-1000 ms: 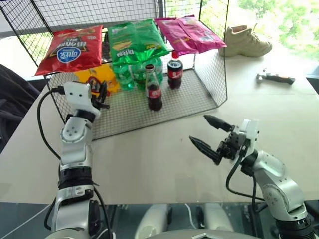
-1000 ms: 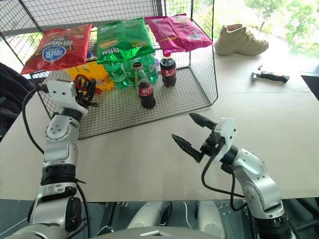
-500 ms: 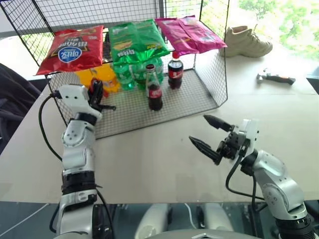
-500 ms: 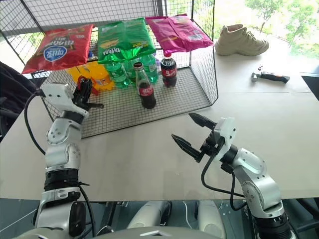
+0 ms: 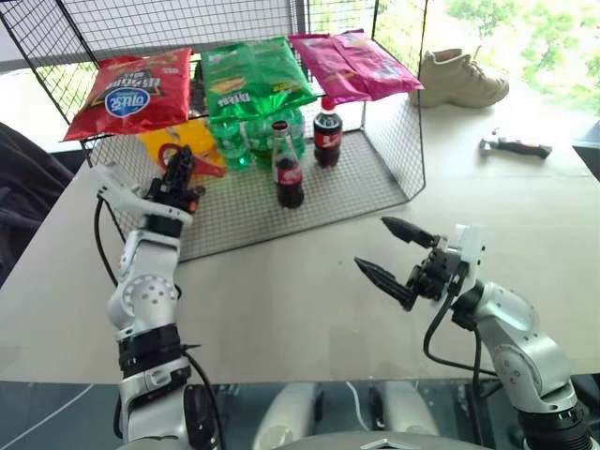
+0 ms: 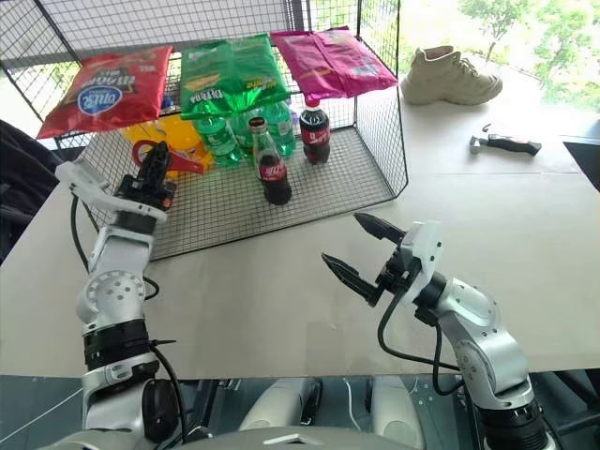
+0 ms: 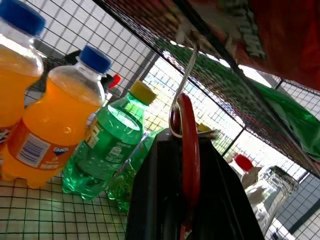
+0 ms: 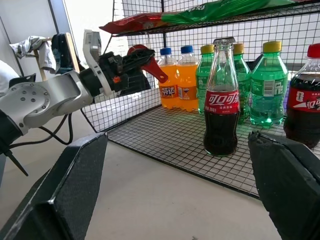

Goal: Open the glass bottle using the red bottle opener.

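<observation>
The left end effector (image 6: 155, 164) is clamped on the opener (image 6: 161, 155), held ready for the bottle (image 6: 271, 161), while the right end effector (image 6: 361, 248) waits spread apart, likely to steady it

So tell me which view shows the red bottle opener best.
The right wrist view: the red bottle opener shows side-on, ring head and handle, clamped in the left gripper. The left wrist view shows it edge-on between the fingers. The eye views show a small red shape against the orange soda bottles.

Light: bright daylight from windows behind | Glare: overexposed white table (image 5: 525, 202) far right | Focus: left-wrist foreground soft
</observation>
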You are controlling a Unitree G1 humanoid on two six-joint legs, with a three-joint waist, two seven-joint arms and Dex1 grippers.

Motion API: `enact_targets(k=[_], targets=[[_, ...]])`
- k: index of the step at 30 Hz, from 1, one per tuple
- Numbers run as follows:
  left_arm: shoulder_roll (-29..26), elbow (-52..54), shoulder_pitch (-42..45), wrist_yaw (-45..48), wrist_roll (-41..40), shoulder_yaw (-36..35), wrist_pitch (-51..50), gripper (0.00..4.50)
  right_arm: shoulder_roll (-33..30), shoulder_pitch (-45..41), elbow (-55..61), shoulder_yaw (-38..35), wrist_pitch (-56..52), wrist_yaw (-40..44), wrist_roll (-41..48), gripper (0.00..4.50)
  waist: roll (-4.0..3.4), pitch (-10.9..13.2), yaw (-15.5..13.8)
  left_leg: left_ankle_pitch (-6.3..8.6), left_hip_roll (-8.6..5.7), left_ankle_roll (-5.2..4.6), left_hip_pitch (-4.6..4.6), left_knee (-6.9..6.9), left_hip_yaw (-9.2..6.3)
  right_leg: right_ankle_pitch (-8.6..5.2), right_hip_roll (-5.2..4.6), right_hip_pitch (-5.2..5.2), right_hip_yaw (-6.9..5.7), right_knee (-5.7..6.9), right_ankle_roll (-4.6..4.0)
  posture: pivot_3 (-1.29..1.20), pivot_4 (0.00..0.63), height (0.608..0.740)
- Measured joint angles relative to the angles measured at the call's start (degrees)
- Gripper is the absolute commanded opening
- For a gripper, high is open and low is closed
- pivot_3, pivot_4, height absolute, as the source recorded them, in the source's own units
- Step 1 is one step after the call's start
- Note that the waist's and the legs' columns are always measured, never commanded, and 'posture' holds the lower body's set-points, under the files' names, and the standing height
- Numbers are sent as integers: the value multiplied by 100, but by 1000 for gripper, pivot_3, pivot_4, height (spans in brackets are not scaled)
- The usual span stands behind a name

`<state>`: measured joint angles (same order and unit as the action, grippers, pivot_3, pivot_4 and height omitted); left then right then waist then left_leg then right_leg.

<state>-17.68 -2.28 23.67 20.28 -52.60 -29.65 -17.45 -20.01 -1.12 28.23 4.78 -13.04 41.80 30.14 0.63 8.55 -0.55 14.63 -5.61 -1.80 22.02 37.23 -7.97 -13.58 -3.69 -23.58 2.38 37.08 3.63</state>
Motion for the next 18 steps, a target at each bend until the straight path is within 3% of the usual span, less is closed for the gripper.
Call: enact_targets(k=[10, 18], targets=[[11, 132, 19, 198, -952, -185, -552, 32, 12, -59, -77, 0, 1, 6, -48, 4500, 8, 0, -22, 0, -1, 0, 1, 5, 1, 0, 0, 1, 0, 1, 0, 0, 150, 732], [-10, 105, 78, 243, -1065, -185, -739, 32, 48, -131, -148, 2, 54, 22, -68, 4500, 8, -1, -19, -1, -1, 1, 0, 6, 1, 0, 0, 1, 1, 3, 0, 0, 150, 732]])
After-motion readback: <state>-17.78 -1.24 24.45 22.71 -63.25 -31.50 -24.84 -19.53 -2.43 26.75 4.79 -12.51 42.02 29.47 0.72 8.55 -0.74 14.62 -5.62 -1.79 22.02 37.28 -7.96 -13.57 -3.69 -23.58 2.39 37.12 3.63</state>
